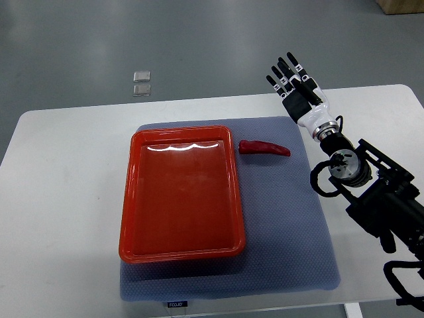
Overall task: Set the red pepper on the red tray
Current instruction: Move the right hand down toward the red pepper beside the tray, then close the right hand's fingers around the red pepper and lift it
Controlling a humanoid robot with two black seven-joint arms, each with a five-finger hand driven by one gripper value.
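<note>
Right hand [291,78] hangs over the table's far edge, fingers spread, holding nothing, well clear of the pepper [264,148]. Pepper lies on the grey mat [291,225], just beside the red tray's [130,199] far right corner. Not yet picked up.

a: what surrounds the white table [59,199]?
b: a grey, smooth floor [199,40] beyond its far edge, with soft light patches on it.
a: anything on that floor?
b: two small pale squares [142,83] just past the table's far edge, and a brown corner [403,6] far off to the right.
</note>
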